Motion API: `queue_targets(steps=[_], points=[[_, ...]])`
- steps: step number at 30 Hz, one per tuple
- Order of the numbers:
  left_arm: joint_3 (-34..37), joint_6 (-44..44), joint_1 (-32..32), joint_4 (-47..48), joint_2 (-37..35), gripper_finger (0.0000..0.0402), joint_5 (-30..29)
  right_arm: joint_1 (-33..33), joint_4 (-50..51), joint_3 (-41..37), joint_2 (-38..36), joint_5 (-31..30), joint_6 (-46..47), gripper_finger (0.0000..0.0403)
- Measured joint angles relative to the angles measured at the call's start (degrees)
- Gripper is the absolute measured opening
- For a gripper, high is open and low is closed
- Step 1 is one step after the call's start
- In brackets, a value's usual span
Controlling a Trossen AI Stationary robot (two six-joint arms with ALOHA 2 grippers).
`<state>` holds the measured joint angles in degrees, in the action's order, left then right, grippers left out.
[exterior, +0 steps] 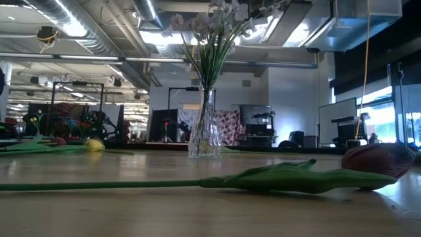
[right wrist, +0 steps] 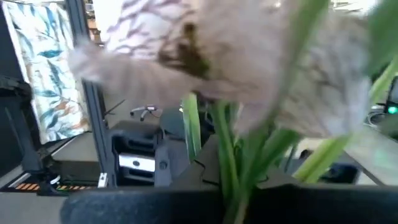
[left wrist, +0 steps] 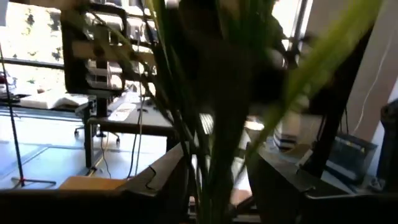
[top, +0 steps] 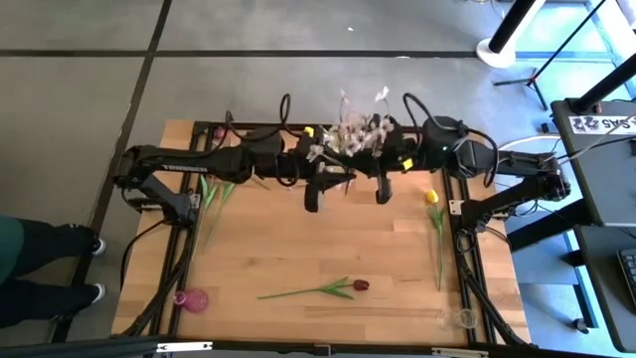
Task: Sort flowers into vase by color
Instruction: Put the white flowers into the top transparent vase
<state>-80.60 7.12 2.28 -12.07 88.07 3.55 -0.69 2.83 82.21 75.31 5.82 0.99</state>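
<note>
Wooden tabletop (top: 328, 254) under me, workshop room behind. My white-pink sprays (top: 356, 131) stand in the clear glass vase (exterior: 205, 135) at the table's far edge, stems bunched in its neck. Both grippers crowd a separate bunch up in the air. My left gripper (left wrist: 217, 180) has its fingers parted with the stems (left wrist: 208, 155) running between them, closing on them. My right gripper (top: 383, 189) sits pinched shut right against the blossoms; I can't say it holds any. A dark red tulip (top: 360, 285) lies loose near the front, a yellow tulip (top: 432, 197) by the right rail. I judge the white batch not yet done; next I'd finish with these stems, then fetch a tulip.
</note>
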Motion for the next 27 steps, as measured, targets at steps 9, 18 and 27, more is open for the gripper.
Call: queue_targets(steps=[9, 18, 27], points=[[0.0, -0.27, -0.66, 3.21, -0.56, 0.0013, -3.86, 5.2, 0.15, -0.02, 1.68, -11.41, -5.06, 0.0078], [-0.04, -4.79, -3.85, 14.83, -9.9, 0.0004, -9.33, 9.02, -0.24, 4.96, -0.3, -13.48, -4.12, 0.0227], [4.76, -4.04, -7.76, 28.68, -29.11, 0.0002, -24.45, 12.72, 5.75, 6.03, -5.36, -17.7, -2.43, 0.0285]])
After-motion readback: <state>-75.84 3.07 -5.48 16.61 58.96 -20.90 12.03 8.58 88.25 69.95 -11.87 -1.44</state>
